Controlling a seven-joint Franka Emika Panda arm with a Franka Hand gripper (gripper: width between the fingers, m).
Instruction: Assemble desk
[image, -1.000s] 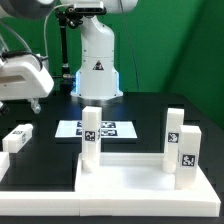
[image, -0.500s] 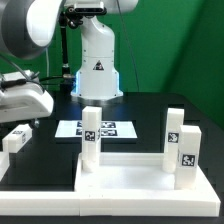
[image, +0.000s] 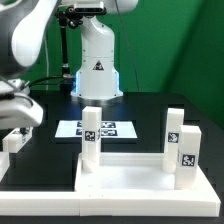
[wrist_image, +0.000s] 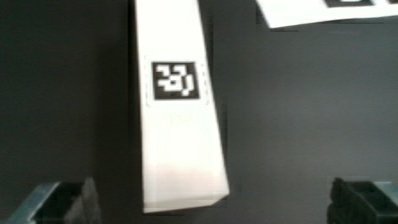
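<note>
Since the earlier frames, the arm has been lowered at the exterior view's left, so that the loose leg lying there is now slightly covered by the gripper, most of it still being seen. In the wrist view the pincer is seen spread wide and grasping nothing, its dark fingers standing on either side of that leg without touching it. The leg is shown as a long, smooth white plastic block with square edges, lying flat on the matte black tabletop and bearing a small black-and-white square tag. The rest of the desk has not been moved: the desk top, a white rectangular tray with a raised rim, is seen at the front, with three upright legs standing at it, one towards the left and two, and, close together at the right. The marker board, thin, flat and printed with tags, lies behind the tray.
</note>
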